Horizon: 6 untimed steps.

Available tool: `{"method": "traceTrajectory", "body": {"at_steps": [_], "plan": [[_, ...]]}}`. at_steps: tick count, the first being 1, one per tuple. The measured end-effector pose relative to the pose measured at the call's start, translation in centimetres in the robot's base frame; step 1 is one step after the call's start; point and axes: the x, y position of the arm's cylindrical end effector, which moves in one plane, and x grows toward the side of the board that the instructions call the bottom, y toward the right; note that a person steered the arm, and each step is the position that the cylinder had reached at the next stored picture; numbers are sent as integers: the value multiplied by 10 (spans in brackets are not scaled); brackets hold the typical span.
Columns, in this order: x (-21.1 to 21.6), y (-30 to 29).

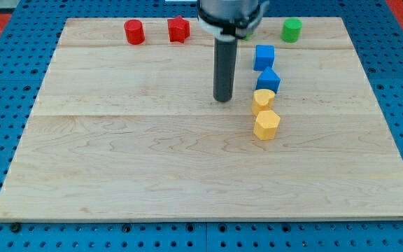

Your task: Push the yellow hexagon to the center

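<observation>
The yellow hexagon (pixel 266 124) lies right of the board's middle. A second yellow block (pixel 262 101), rounded, touches it from above. My tip (pixel 222 99) rests on the wooden board (pixel 117 161), to the left of the rounded yellow block and up-left of the hexagon, with a gap between the tip and both. The dark rod rises from the tip to the arm at the view's top.
A blue block (pixel 268 80) sits just above the yellow pair, and a blue cube (pixel 264 56) above that. A red cylinder (pixel 134 31) and a red block (pixel 178 29) lie at the top left. A green cylinder (pixel 292 29) lies at the top right.
</observation>
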Motion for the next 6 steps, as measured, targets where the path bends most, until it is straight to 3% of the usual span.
{"method": "traceTrajectory", "body": {"at_steps": [1,2,4,5,6], "plan": [[59,22],[84,68],[141,75],[129,148],[82,144]]}}
